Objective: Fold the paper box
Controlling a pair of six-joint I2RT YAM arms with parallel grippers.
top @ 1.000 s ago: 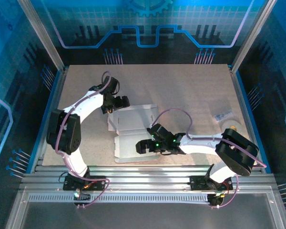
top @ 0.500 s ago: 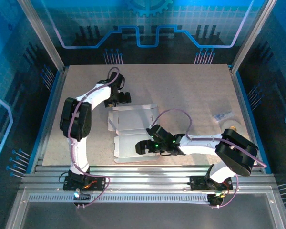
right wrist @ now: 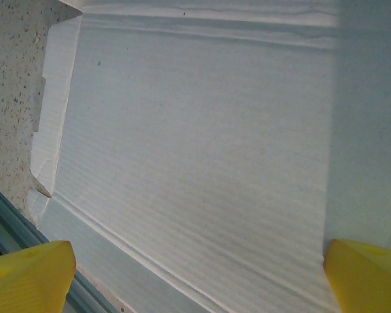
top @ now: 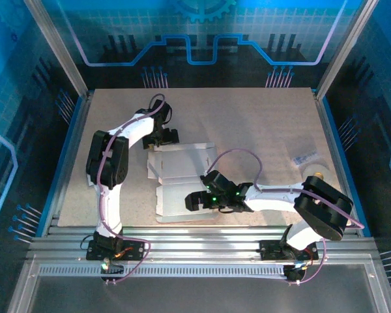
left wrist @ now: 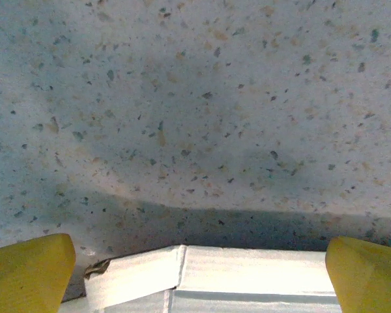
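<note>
One flat paper box [top: 182, 173] lies left of centre on the table [top: 267, 124], with bare room far and right. Your left gripper [top: 164, 137] gapes at its far edge, your right gripper [top: 193, 201] over its near panel. Only the left arm [top: 107, 163] has shifted, elbow swung inward.

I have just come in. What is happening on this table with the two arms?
Two robot arms are set to fold a thin, pale cardboard paper box, which lies opened flat on the speckled table. The left gripper hovers open at the box's far edge; the right gripper hangs open over its near panel. Neither holds the box.
</note>
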